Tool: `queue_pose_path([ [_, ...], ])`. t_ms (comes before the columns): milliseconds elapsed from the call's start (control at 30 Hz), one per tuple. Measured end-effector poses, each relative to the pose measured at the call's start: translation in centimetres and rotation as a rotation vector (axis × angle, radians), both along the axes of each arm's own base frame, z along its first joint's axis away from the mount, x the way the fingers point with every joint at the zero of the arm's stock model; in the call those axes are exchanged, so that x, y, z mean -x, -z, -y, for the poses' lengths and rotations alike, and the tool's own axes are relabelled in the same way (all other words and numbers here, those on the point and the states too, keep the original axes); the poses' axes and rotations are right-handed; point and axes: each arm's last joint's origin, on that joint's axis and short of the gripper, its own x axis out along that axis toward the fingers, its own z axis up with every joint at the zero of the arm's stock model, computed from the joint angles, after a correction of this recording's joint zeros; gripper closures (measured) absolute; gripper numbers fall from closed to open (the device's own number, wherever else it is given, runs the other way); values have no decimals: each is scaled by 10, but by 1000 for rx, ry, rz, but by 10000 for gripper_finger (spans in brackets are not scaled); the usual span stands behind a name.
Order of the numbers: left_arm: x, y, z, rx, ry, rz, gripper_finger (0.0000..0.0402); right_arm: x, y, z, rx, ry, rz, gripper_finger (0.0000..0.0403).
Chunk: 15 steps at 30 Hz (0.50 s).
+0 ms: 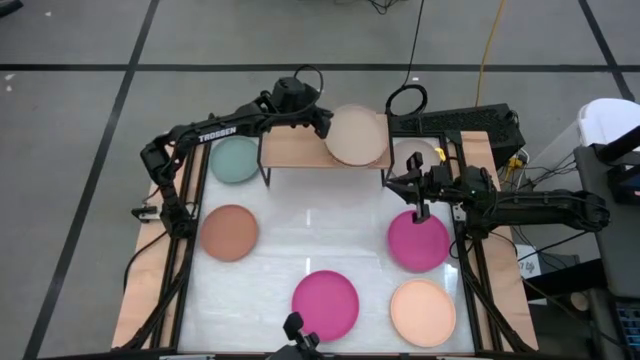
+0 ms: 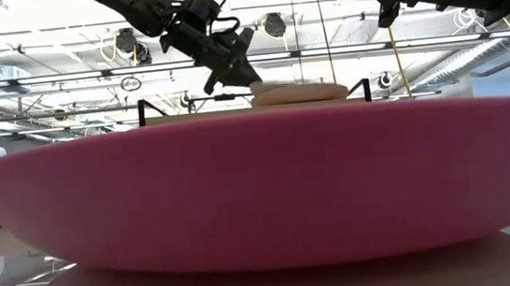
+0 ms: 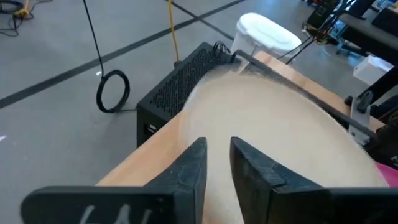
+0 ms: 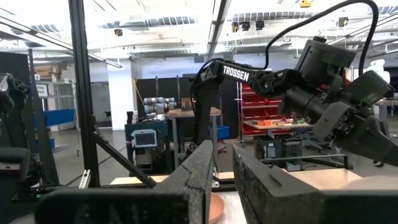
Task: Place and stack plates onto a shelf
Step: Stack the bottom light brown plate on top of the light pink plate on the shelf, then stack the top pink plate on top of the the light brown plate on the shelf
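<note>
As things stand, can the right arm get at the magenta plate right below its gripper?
Probably yes. The right gripper hangs high above the magenta plate, nothing lies on the plate, and the left gripper is away at the shelf.

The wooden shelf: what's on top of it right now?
A beige plate lies on top of at least one other plate on the shelf's right end, with the left gripper at its edge. The shelf's left part is bare.
</note>
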Motion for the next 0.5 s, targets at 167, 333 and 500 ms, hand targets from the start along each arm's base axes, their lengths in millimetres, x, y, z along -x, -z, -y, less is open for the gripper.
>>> queue_pose_path([
  [167, 2, -6, 1, -13, 1, 20, 314, 0, 1, 0, 0, 0, -6, 355],
  [333, 8, -18, 6, -22, 8, 38, 314, 0, 1, 0, -1, 1, -8, 355],
  [500, 19, -46, 15, -70, 12, 109, 314, 0, 1, 0, -1, 1, -10, 355],
])
